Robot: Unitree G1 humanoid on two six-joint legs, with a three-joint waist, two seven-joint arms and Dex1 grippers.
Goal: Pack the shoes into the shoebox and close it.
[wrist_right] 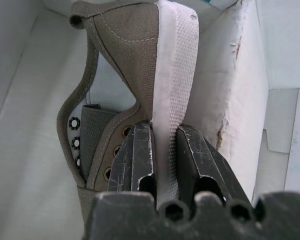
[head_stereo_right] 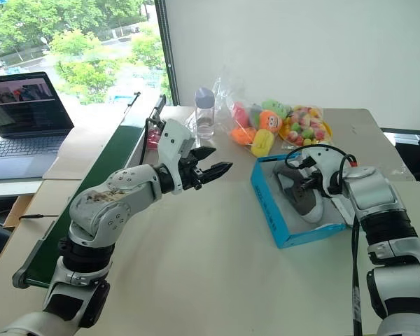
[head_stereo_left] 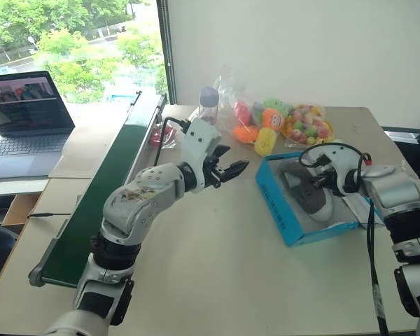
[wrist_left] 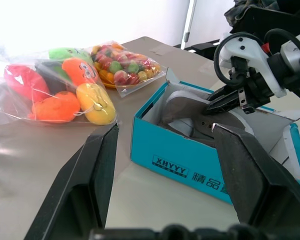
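Observation:
The blue shoebox (head_stereo_left: 280,210) stands open on the right side of the table, white inside. One grey shoe (head_stereo_left: 304,192) with a white sole lies in it, tipped on its side. My right gripper (head_stereo_left: 320,176) reaches down into the box and is shut on the shoe's side wall and sole edge; in the right wrist view the fingers (wrist_right: 137,150) pinch the white sole of the shoe (wrist_right: 125,65) between them. My left gripper (head_stereo_left: 231,170) hangs open and empty above the table, to the left of the box and pointing toward it.
Behind the box lie a clear bag of plush toys (head_stereo_left: 255,126) and a bag of small coloured balls (head_stereo_left: 308,124). A bottle (head_stereo_left: 208,105) stands to their left. A dark-green conveyor belt (head_stereo_left: 105,196) runs along the table's left side, with a laptop (head_stereo_left: 24,115) beyond it.

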